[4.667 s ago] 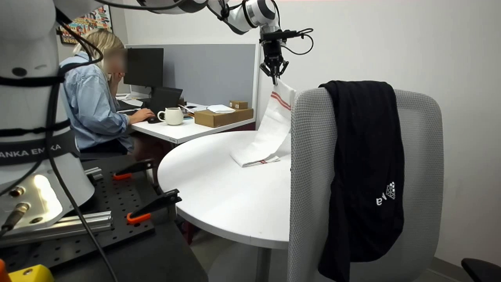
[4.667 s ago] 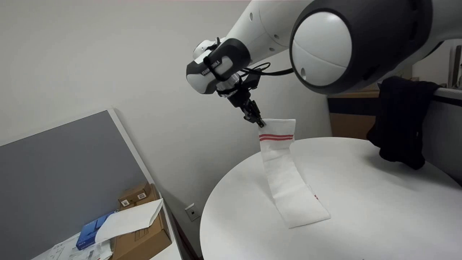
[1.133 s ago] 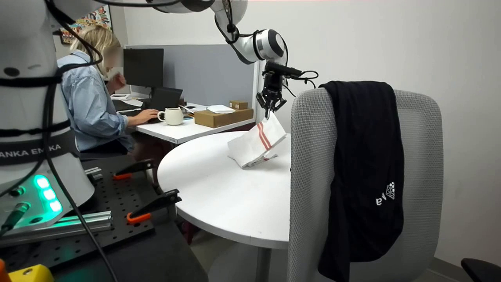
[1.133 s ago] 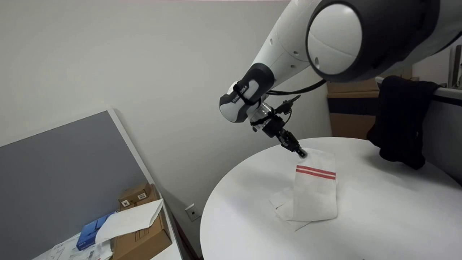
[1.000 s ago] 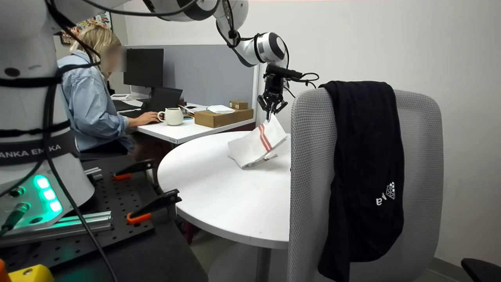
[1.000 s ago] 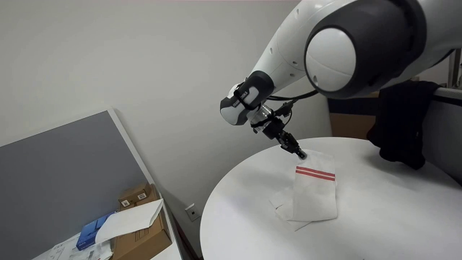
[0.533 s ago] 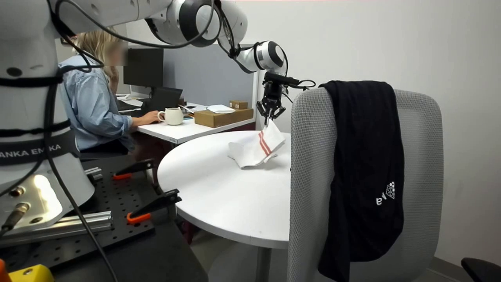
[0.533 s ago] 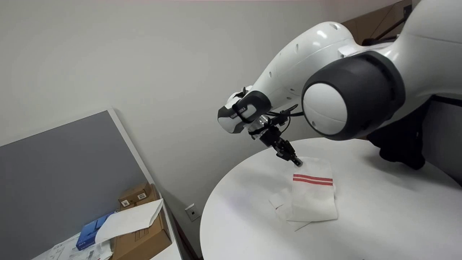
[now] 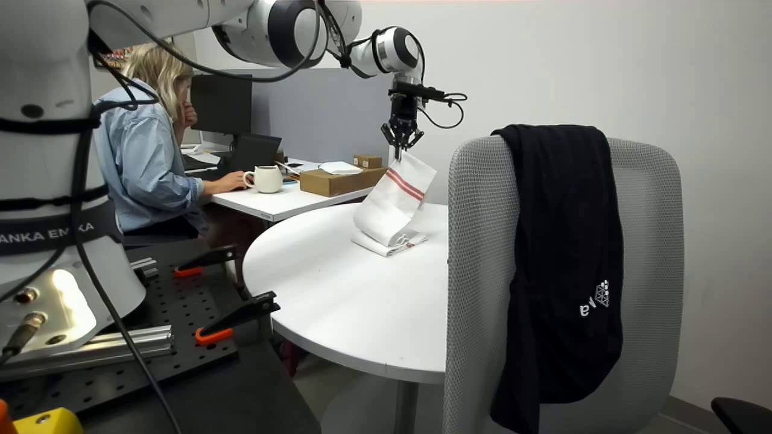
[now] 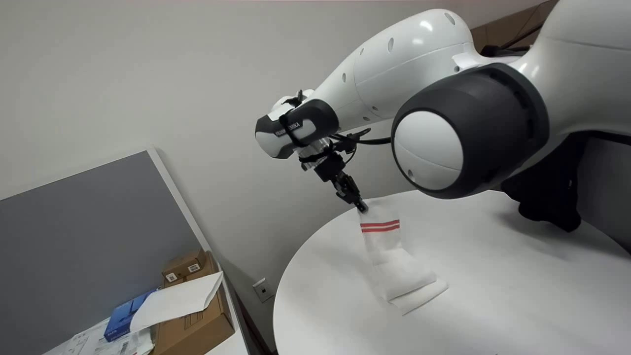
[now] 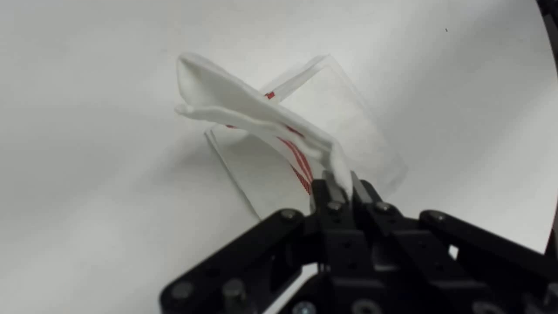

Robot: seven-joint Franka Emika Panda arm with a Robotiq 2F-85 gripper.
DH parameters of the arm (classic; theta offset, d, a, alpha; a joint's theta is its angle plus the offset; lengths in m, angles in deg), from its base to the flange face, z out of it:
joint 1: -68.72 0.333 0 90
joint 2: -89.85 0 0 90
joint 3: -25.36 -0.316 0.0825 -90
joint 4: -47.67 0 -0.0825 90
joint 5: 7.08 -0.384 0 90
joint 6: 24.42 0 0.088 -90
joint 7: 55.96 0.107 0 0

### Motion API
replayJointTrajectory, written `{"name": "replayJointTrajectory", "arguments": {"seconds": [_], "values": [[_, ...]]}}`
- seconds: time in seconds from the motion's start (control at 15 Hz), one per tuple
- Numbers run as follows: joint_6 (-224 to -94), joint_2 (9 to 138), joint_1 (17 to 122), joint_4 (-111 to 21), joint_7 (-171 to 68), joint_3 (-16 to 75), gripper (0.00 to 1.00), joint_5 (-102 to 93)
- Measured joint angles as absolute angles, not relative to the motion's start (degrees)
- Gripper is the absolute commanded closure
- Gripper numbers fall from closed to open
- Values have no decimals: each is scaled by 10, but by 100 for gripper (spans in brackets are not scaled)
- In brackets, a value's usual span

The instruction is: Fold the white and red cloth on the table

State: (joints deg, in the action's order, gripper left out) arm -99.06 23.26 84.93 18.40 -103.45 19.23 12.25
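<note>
A white and red cloth [image 9: 392,204] hangs directly below the tool [image 9: 398,155], its striped end raised, its other end lying in folded layers on the bench [image 9: 338,301]. The tool is closed, its jaws pinching one corner of the striped end; the free corner sags away from the grip, lower than the tool. This hold is probably meant to let the raised part be laid over the layers beneath, which the bench supports; gripping only one corner could let the fold land askew.

How many layers lie under the tool is hard to tell: the drooping flap covers part of them in the wrist view. Well apart from the tool, a mesh chair back [image 9: 479,271] draped with a black garment [image 9: 564,259] blocks part of the bench in an exterior view. The arm [image 10: 409,64] hides the garment's upper part in an exterior view.
</note>
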Motion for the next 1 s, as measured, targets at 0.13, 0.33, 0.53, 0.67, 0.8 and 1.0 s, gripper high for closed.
{"name": "replayJointTrajectory", "arguments": {"seconds": [0.13,0.33,0.53,0.67,0.8,1.0], "values": [[-989,233,859,199,-1045,202,99,121],[-990,219,861,206,-1047,221,99,121],[-990,188,855,208,-1046,242,99,121],[-990,165,852,209,-1045,254,99,121],[-990,143,852,209,-1043,265,99,122],[-989,115,855,212,-1041,276,99,122]]}}
